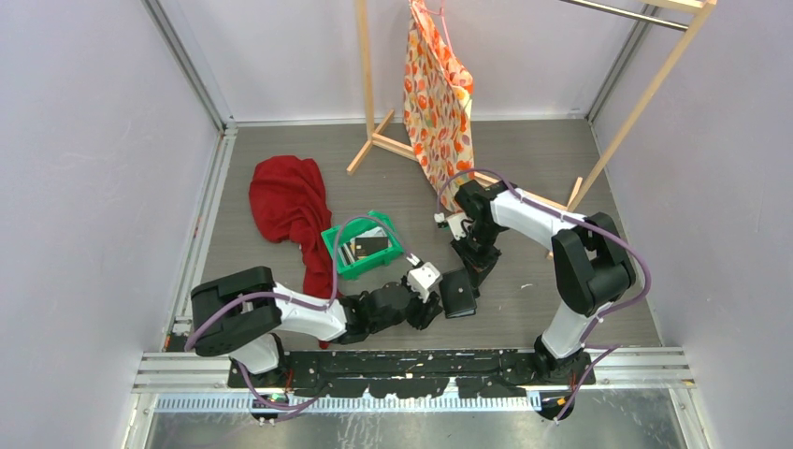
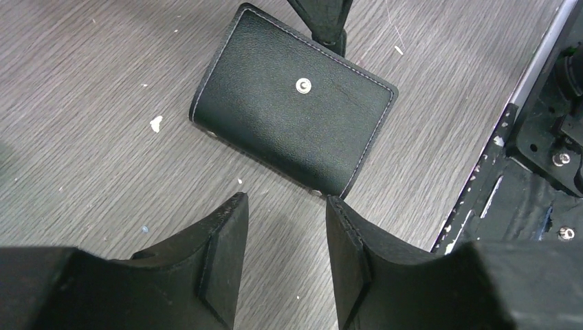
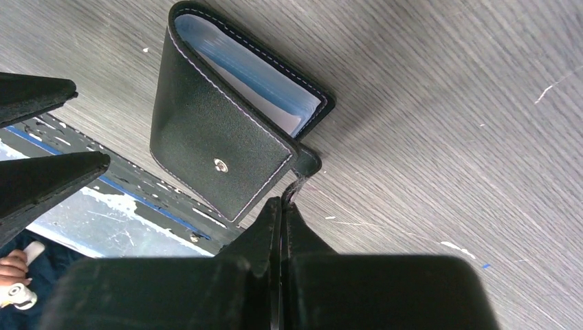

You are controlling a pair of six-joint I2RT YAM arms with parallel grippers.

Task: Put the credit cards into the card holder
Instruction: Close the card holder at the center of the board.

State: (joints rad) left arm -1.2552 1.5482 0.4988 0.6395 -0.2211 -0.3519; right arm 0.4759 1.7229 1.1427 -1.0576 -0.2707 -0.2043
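The black card holder (image 1: pixel 458 293) lies on the grey table, slightly ajar, with pale blue lining showing in the right wrist view (image 3: pixel 213 130). My right gripper (image 1: pixel 475 271) (image 3: pixel 283 203) is shut on its snap tab (image 3: pixel 306 161) at the far edge. My left gripper (image 1: pixel 425 311) (image 2: pixel 285 206) is open and empty, just short of the holder's near corner (image 2: pixel 289 117). The credit cards (image 1: pixel 367 247), one dark and one whitish, lie in the green tray; several more stand in a row at its left side.
The green tray (image 1: pixel 360 267) stands left of the holder, with a red cloth (image 1: pixel 290 201) to the left of it. A wooden rack (image 1: pixel 374 140) with a hanging patterned cloth (image 1: pixel 438 94) stands at the back. The black base rail (image 2: pixel 522 179) runs along the near edge.
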